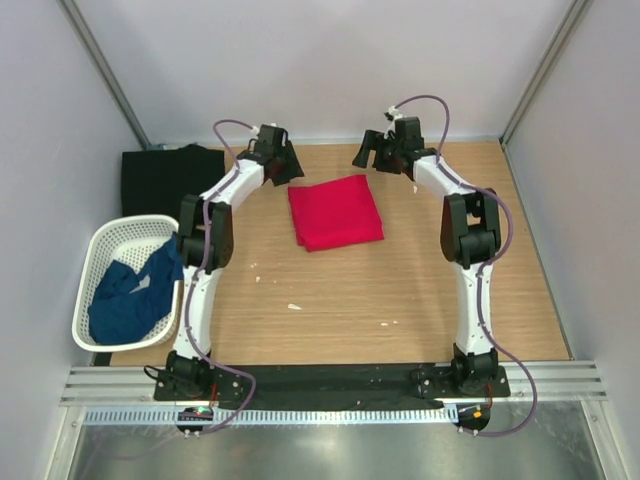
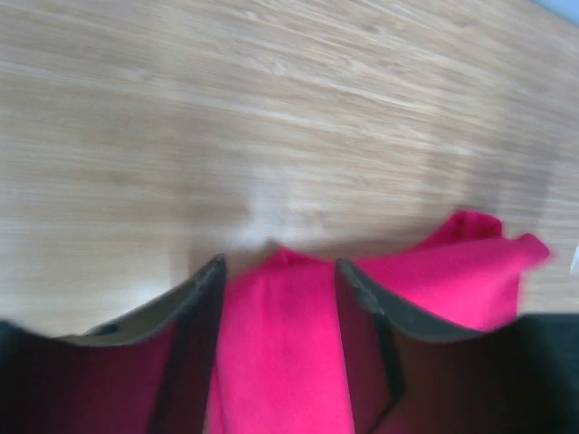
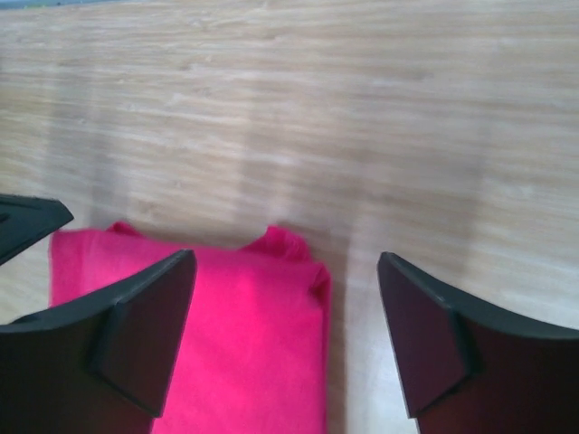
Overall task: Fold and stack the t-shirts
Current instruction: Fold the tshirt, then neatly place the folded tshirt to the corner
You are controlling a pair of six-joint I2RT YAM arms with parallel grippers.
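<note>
**Top external view.** The red t-shirt (image 1: 335, 212) lies folded into a rough rectangle on the table (image 1: 400, 290), between the two grippers and just on their near side. The left gripper (image 1: 285, 165) sits at its far left corner. The right gripper (image 1: 368, 150) sits just beyond its far right corner. The black t-shirt (image 1: 170, 175) lies flat, well to the left of the left gripper. The dark blue t-shirt (image 1: 135, 290) is bunched, unfolded, in the white mesh basket (image 1: 105, 240). Hazard: the blue cloth reaches the basket rim close beside the left arm, so arm travel there could snag it.

**Left wrist view.** This picture is blurred. The left gripper (image 2: 280, 289) has its fingers (image 2: 204, 298) partly apart. Red cloth fills the gap below them and does not appear clamped. The fabric is a soft, matte knit. Its far edge is puckered, and a loose flap juts out to the gripper's right. Hazard: if a fingertip catches the top layer as the gripper lifts, the fold pulls open.

**Right wrist view.** The right gripper (image 3: 285, 307) is spread wide and holds nothing. The shirt's corner lies under its left finger and partway across the gap. The right finger is over bare, smooth wood-grain table. Hazard: the corner layers are lumpy and misaligned, so a shirt stacked on top may sit crooked.
</note>
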